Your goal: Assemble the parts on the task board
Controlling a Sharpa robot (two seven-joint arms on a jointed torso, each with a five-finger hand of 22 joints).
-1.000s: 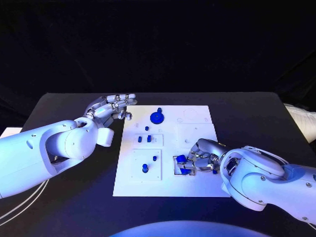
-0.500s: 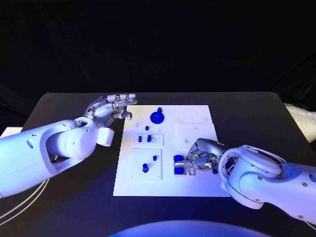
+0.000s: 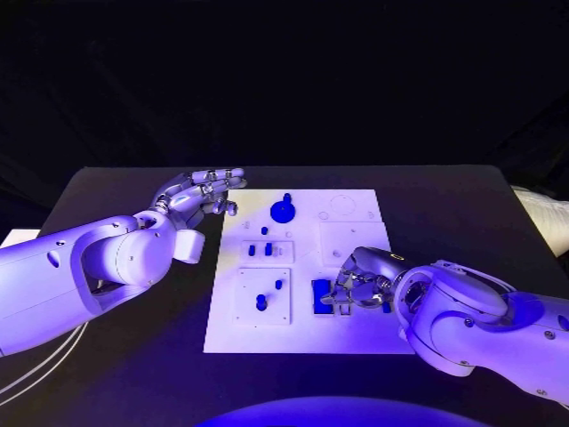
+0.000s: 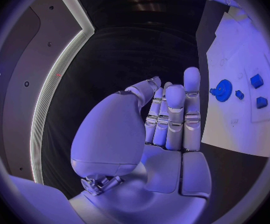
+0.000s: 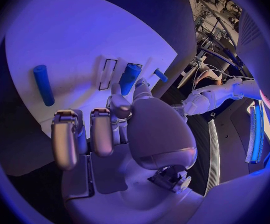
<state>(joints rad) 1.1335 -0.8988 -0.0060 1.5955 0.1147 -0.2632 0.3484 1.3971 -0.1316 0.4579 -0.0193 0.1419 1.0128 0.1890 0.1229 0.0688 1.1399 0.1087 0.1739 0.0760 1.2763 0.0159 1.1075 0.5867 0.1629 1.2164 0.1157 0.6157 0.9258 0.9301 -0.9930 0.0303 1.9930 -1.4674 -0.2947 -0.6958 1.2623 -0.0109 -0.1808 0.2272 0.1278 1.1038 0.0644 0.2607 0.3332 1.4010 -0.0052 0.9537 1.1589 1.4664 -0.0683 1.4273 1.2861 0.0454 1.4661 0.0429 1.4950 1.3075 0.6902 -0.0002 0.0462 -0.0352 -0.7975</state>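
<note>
The white task board (image 3: 240, 334) lies mid-table. My right hand (image 3: 359, 286) is low over its near right part, outer fingers curled, while thumb and a fingertip (image 5: 120, 105) meet at the end of a long blue block (image 3: 321, 296) (image 5: 129, 78) lying flat beside an outlined slot (image 5: 107, 74). My left hand (image 3: 205, 191) (image 4: 166, 119) hovers at the board's far left corner with its fingers straight and close together, holding nothing. A round blue part (image 3: 284, 212) (image 4: 222, 90) stands at the board's far end.
Small blue parts (image 3: 267, 250) stand in the board's left middle and two more (image 3: 261, 302) in its near left plate. A blue cylinder (image 5: 43, 83) lies on the board near my right hand. Black table (image 3: 131, 187) surrounds the board.
The blue block under my right hand has gone from tilted, with a dark gap beside it, to lying flat on the board. The right hand shifted slightly. The left hand has stayed still.
</note>
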